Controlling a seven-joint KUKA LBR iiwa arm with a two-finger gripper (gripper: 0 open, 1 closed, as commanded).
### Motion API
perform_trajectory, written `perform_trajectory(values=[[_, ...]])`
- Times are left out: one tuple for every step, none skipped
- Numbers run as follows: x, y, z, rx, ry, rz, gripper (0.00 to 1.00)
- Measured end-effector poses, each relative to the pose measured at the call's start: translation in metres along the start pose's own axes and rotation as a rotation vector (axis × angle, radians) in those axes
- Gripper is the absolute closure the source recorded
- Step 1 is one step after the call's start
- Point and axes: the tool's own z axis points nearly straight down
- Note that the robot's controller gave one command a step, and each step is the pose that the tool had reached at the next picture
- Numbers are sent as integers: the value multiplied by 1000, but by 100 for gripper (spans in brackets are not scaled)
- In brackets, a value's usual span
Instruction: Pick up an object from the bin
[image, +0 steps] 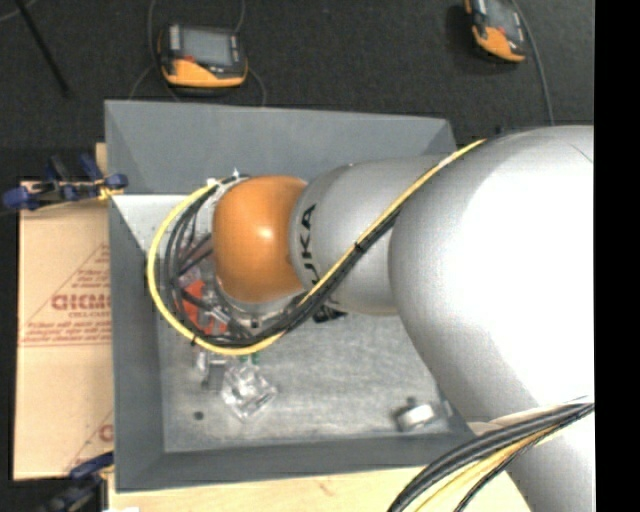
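The gripper (213, 368) is hanging low over the bin's (300, 150) left floor — whether apart or together I cannot tell — and a clear crumpled plastic piece (246, 392) is lying just beside it, toward the near wall.

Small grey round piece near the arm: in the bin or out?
In. The grey piece lies on the bin floor, near its front wall.
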Motion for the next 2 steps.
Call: perform_trajectory(values=[[45, -87, 16, 1, -4, -163, 0], [46, -83, 16, -3, -2, -162, 100]])
